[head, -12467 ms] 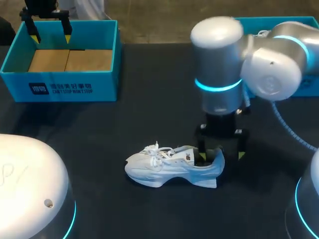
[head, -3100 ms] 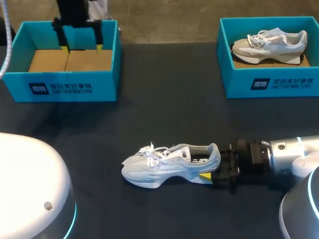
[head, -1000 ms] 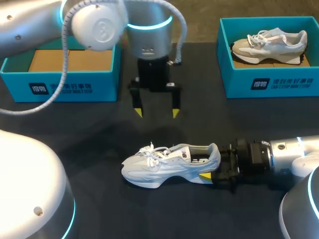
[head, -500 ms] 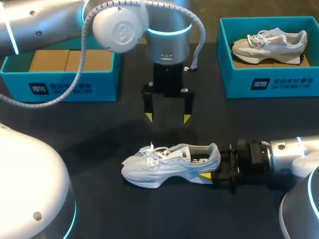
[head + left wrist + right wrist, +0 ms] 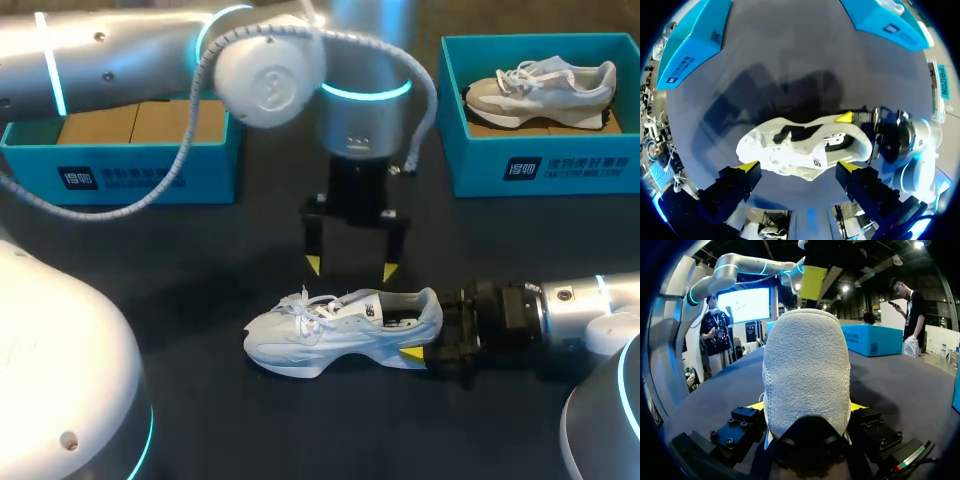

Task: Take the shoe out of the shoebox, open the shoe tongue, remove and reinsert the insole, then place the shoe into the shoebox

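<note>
So the white shoe (image 5: 340, 330) is lying on its sole on the dark table (image 5: 200, 260), out of any box. The right gripper (image 5: 425, 328) comes in low at the shoe's heel and is clamped on it, one finger on each side. From the right wrist view you just get a face full of fuzzy heel (image 5: 807, 370) wedged between its own fingers (image 5: 807, 407).

The left gripper (image 5: 352, 268) hangs just above the far side of the shoe, around the middle. Its jaws are spread wide with the yellow tips pointing down, touching nothing. In its own wrist view (image 5: 799, 167) the shoe (image 5: 805, 147) sits below and ahead of the open fingers, with the other gripper (image 5: 875, 135) at the heel end.

Well behind the shoe, off past its toe end, is a teal box (image 5: 120, 180) with cardboard in the bottom. Past its heel end is a second teal box (image 5: 540, 165) holding another shoe (image 5: 545, 90).
</note>
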Controlling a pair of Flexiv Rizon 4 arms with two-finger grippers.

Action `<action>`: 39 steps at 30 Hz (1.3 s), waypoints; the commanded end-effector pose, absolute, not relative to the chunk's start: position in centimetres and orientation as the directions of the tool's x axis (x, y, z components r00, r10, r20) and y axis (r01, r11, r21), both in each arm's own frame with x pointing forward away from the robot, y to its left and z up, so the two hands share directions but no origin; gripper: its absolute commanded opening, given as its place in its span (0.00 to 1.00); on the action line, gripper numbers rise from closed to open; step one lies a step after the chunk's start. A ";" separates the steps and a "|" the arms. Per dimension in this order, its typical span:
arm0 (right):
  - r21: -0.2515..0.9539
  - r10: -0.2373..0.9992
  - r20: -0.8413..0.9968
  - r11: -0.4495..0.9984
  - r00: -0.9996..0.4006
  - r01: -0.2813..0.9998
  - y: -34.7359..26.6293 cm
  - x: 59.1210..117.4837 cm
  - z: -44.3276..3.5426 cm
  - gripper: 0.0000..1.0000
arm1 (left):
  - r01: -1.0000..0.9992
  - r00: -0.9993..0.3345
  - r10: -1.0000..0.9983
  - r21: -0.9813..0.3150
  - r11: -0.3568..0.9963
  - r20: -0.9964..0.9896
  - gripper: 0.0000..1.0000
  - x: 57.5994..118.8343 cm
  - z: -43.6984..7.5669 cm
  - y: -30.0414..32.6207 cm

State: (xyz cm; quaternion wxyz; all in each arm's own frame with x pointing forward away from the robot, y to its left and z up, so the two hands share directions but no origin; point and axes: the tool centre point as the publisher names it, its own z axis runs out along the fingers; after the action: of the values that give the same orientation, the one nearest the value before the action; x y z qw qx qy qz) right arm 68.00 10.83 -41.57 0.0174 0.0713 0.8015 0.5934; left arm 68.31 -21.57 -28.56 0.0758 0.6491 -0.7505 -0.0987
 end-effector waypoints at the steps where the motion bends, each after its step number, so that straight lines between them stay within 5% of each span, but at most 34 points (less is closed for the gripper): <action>1: 0.953 0.137 0.056 0.287 -0.989 0.094 11.0 68.0 -41.6 0.00 | -0.961 -0.148 -0.985 0.246 0.124 -0.084 1.00 67.5 -29.7 -23.5; 31: 0.953 0.137 0.056 0.287 -0.989 0.094 11.0 68.0 -41.6 0.00 | -0.962 -0.067 -0.950 0.274 -0.020 -0.304 1.00 66.0 -34.3 -22.6; 39: 0.953 0.137 0.056 0.287 -0.989 0.094 11.0 68.0 -41.6 0.00 | -0.963 -0.051 -0.943 0.265 -0.040 -0.330 0.84 65.8 -34.4 -21.6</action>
State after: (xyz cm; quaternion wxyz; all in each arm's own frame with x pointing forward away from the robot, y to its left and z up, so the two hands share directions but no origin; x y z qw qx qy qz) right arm 68.01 10.84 -41.57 0.0174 0.0713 0.8015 0.5935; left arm 65.96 -21.85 -34.50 -0.0227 0.6874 -0.6926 -0.2174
